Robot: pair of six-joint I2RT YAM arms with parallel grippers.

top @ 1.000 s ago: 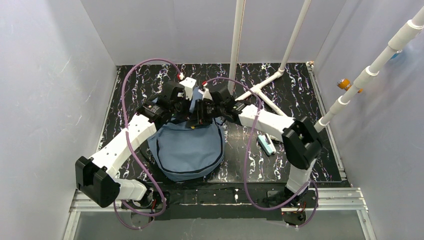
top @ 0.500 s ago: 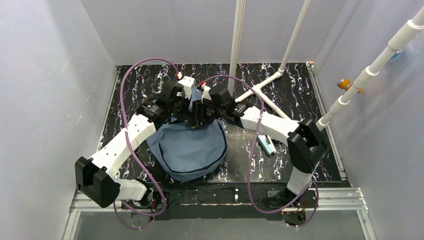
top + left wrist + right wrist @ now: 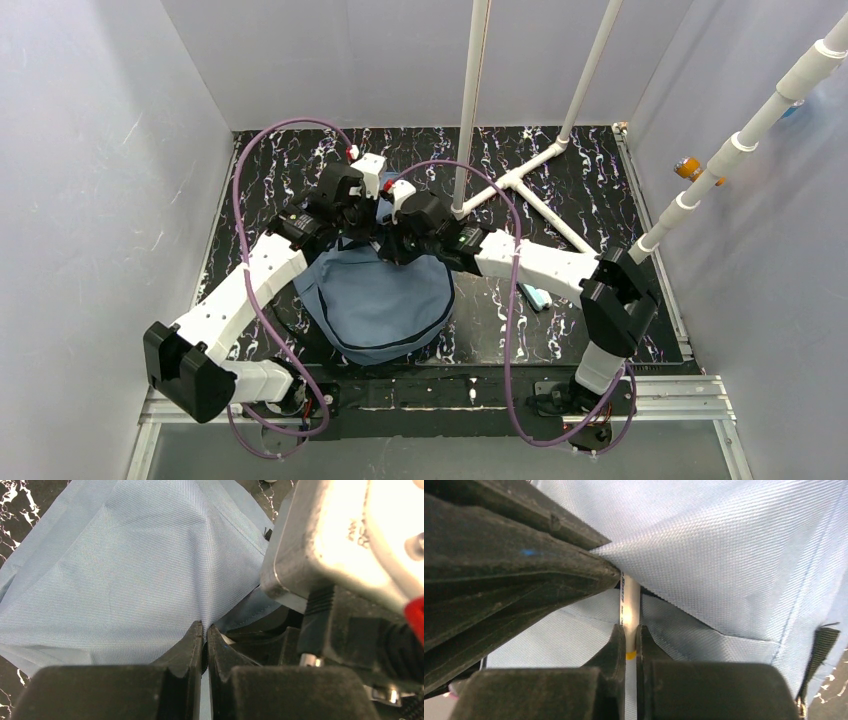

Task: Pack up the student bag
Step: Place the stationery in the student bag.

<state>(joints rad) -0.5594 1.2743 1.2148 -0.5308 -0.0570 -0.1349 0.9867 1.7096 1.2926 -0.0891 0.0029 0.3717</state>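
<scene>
left gripper (image 3: 204, 629) clenched on a fold of the student bag (image 3: 380, 305), so you hold its mouth up | right gripper (image 3: 631, 630) grasps a white pen (image 3: 630, 600), tip under that flap, to feed in | bag lies on the table (image 3: 600, 180) between your arms

table (image 3: 620, 200): black marble | student bag (image 3: 385, 305) | teal item (image 3: 536, 296), perhaps pen

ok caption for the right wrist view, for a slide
Right gripper shut on a thin white pen whose far end goes under a fold of the student bag.
</scene>
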